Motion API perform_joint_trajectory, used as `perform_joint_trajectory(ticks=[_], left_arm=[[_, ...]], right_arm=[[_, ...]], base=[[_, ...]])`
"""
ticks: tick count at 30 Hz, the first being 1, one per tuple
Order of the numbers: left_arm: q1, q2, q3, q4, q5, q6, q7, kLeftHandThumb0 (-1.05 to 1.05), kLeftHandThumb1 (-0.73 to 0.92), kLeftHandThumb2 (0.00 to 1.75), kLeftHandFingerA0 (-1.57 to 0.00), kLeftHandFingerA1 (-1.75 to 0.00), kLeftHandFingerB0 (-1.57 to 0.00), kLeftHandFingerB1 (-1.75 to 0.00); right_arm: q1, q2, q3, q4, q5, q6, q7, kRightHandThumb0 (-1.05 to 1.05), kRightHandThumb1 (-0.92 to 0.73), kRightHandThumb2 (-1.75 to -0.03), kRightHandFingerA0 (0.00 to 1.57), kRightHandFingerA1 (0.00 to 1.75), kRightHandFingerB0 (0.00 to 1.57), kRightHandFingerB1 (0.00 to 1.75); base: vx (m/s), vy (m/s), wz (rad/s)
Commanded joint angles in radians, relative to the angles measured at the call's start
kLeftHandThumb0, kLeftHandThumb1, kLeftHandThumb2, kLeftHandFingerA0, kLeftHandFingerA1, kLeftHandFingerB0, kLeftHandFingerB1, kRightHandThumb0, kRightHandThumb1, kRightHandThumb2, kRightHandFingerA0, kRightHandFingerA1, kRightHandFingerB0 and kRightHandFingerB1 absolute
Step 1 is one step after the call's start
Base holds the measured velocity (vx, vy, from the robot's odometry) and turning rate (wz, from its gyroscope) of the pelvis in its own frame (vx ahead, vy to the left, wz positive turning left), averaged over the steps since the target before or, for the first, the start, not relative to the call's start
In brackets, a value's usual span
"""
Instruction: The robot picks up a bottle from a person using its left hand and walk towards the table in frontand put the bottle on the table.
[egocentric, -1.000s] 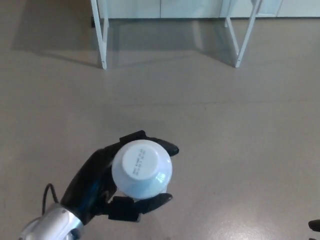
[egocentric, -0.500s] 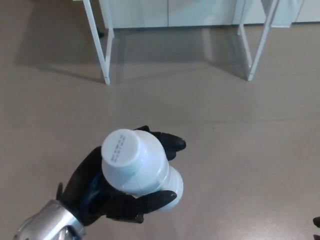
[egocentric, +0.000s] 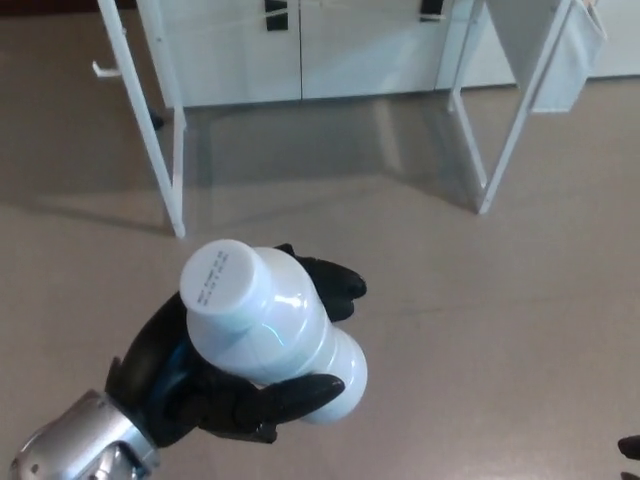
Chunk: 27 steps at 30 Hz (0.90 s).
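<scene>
The pick-up looks done. The left robot hand (egocentric: 160, 352) is clamped on the white bottle (egocentric: 270, 335), with dark fingers curling round the far side and another pressed along the near side. The bottle is carried low over the bare floor (egocentric: 450, 300), tilted so that its cap (egocentric: 218, 275) faces up toward the camera. No person shows.

The walk seems to be under way but not finished. The table (egocentric: 519, 128) stands ahead, well apart from the bottle, and only its 2 white legs and the shadow beneath them are plain. The tabletop itself cannot be made out from here. White cabinets (egocentric: 300, 50) close off the far side.

What remains, as I judge it, is closing the gap, raising the bottle above the tabletop, standing it upright and letting go.

Only a dark sliver of the right robot hand (egocentric: 630, 447) shows at the lower edge, too little to tell its state.
</scene>
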Motion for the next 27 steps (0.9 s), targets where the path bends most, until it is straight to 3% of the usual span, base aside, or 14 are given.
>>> perform_joint_trajectory(ticks=[1,14,27], left_arm=[[-0.004,0.014,0.000,-0.006,-0.011,-0.001,-0.001,-0.18,0.82,0.68,-1.06,-1.16,-0.84,-0.83],[-0.021,0.055,-0.001,-0.025,0.104,-0.041,0.048,-0.18,0.78,0.71,-1.06,-1.16,-0.80,-0.88],[-0.004,0.065,0.002,-0.044,0.118,-0.052,0.051,-0.21,0.80,0.67,-1.04,-1.18,-0.80,-0.90]], right_arm=[[0.007,-0.016,0.003,0.007,-0.008,0.004,0.009,-0.28,-0.67,-0.60,0.70,0.47,0.57,0.41],[0.021,-0.017,0.000,0.006,-0.005,0.003,0.022,-0.28,-0.66,-0.59,0.68,0.46,0.56,0.41],[0.061,-0.021,0.005,0.012,-0.016,-0.001,0.019,-0.30,-0.67,-0.60,0.69,0.46,0.57,0.41]], base=[[0.38,0.032,0.11],[0.46,-0.080,0.18],[0.46,0.100,-0.26]])
